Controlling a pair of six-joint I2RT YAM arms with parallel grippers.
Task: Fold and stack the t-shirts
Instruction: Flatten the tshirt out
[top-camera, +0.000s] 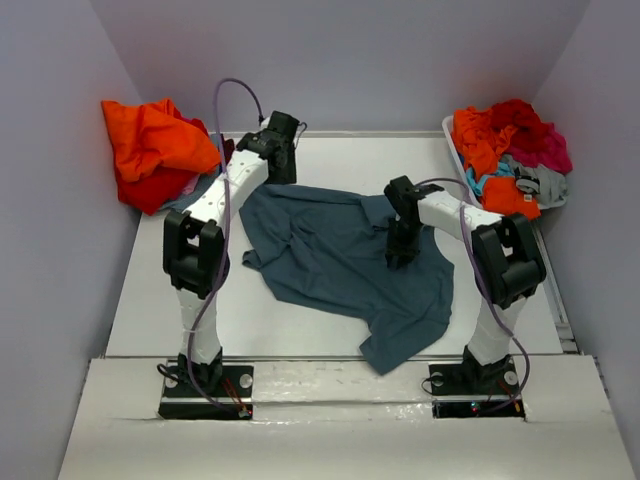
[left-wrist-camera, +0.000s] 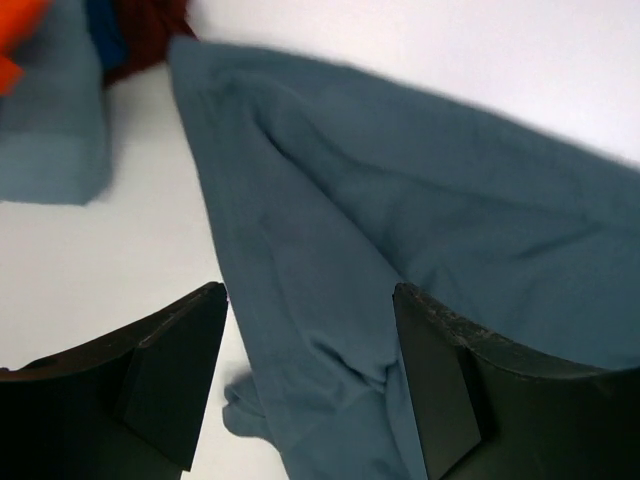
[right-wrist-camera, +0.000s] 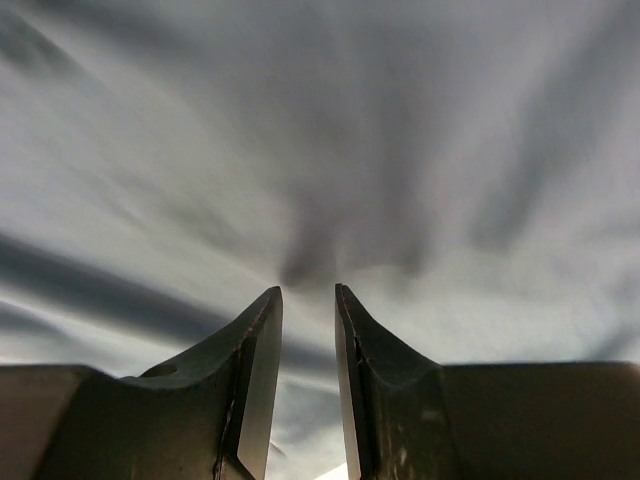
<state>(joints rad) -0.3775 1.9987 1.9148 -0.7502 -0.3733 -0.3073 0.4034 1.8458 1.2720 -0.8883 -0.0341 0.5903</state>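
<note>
Centrally, one slate-blue t-shirt (top-camera: 340, 265) lies rumpled and unfolded on the white counter (top-camera: 150, 310), between the two arms. The left end effector (top-camera: 283, 160) hovers over the shirt's far left edge with its two fingers spread wide, holding nothing. The right end effector (top-camera: 402, 258) presses down mid-shirt, its fingers nearly together, holding nothing. Two more heaps sit at the far corners: an orange-and-red heap (top-camera: 155, 145) on the left and a mixed heap (top-camera: 510, 150) of orange, red, magenta, teal and grey on the right.
</note>
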